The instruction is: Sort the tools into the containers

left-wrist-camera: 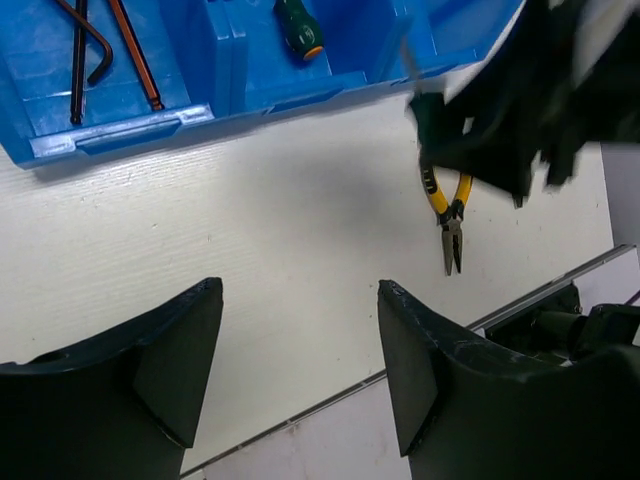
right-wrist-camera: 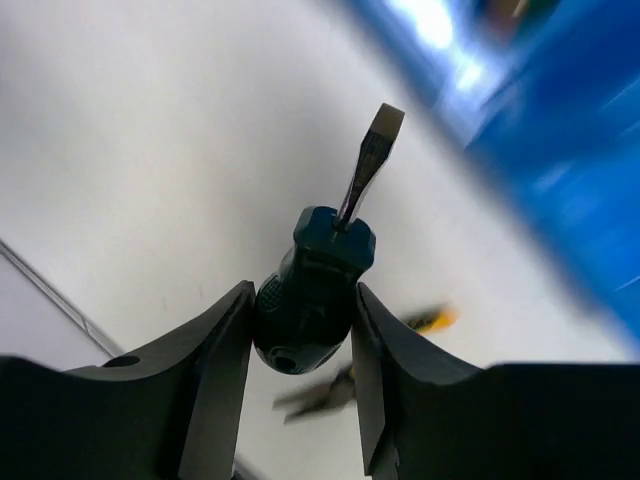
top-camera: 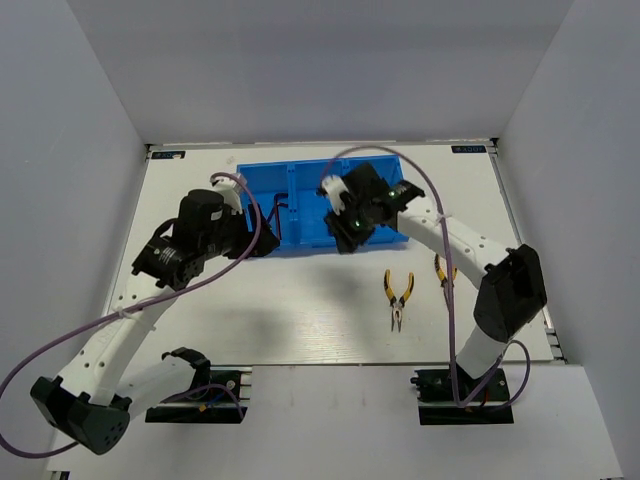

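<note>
Top view: shows a white table [top-camera: 300, 320] boxed in by grey walls [top-camera: 80, 120], with blue corner labels [top-camera: 168, 154] too small to read; places the blue bin [top-camera: 300, 185] at the far side and two pliers [top-camera: 398, 298] in front of it. Left wrist: shows the left gripper [left-wrist-camera: 300, 300] spread wide above the table, with hex keys [left-wrist-camera: 85, 50] and a green screwdriver [left-wrist-camera: 298, 28] in separate compartments. Right wrist: shows the right gripper [right-wrist-camera: 300, 295] pinching a second screwdriver [right-wrist-camera: 318, 260] by its handle.

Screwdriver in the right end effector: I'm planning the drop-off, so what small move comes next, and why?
Probably ease the held screwdriver over the blue bin compartment where the other screwdriver lies, then lower. The right end effector is shut on its handle, near the bin's front wall.
</note>
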You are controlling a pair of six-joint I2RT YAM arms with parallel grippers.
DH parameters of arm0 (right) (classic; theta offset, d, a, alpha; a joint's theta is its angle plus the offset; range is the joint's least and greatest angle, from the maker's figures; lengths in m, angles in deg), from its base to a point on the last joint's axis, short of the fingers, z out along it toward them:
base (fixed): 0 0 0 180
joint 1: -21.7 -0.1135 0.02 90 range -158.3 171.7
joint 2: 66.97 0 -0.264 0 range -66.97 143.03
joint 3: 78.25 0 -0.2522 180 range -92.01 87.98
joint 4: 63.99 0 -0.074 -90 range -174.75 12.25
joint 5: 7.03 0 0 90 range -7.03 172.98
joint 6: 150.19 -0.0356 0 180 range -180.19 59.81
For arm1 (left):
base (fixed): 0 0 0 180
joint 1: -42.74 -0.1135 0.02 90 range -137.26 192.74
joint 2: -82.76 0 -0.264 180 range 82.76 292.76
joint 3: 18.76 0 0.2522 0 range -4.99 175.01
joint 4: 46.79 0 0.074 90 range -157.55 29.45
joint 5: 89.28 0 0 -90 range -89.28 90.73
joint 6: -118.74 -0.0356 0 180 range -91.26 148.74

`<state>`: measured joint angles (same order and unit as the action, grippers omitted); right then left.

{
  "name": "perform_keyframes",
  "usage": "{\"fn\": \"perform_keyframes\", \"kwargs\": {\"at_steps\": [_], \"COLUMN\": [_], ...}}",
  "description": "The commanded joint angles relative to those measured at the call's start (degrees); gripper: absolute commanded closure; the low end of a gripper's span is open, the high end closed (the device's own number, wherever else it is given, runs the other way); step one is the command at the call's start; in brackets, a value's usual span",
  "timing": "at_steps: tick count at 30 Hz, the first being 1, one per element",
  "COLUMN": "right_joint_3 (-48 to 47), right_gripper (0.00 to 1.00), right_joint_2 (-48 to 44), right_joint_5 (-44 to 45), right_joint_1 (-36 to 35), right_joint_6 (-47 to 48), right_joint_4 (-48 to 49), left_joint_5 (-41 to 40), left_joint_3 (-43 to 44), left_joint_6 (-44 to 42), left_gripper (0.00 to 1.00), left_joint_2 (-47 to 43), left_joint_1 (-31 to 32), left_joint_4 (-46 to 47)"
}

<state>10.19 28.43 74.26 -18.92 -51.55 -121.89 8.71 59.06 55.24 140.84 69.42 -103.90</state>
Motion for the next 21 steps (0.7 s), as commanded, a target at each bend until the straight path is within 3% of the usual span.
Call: {"fn": "perform_keyframes", "kwargs": {"at_steps": [1, 2, 8, 10, 12, 15, 21], "right_joint_3": [-12.35, -18.47, -27.48, -31.53, -33.81, -36.54, -36.11], "right_gripper": [1.0, 1.0, 1.0, 0.9, 0.68, 0.57, 0.45], "right_joint_2": [5.02, 6.63, 20.86, 23.94, 25.71, 26.6, 19.86], "right_joint_5": [2.95, 4.48, 16.69, 17.67, 18.46, 17.94, 13.45], "right_joint_1": [0.01, 0.1, -0.07, 0.02, 0.19, 0.37, 0.72], "right_joint_6": [1.55, 1.29, 4.45, 5.24, 5.85, 5.86, 4.54], "right_joint_4": [0.29, 0.37, 4.33, 3.89, 3.62, 2.92, 0.72], "left_joint_5": [0.7, 1.32, 5.63, 6.86, 7.47, 8.88, 11.52], "left_joint_3": [-1.99, -2.87, -5.16, -5.17, -5.17, -4.64, -4.64], "left_joint_6": [1.18, 1.18, 1.18, 0.49, -0.22, -1.62, -2.16], "left_gripper": [0.27, 0.27, 0.27, 0.27, 0.27, 0.27, 0.28], "left_joint_2": [-2.27, -2.27, -2.19, -1.4, 0.71, 3.42, 10.11], "left_joint_1": [-0.05, -0.05, 0.48, 0.48, 1.01, 2.32, 5.92], "left_joint_4": [0.11, 0.72, 1.86, 1.87, 1.87, 2.83, 8.8]}}
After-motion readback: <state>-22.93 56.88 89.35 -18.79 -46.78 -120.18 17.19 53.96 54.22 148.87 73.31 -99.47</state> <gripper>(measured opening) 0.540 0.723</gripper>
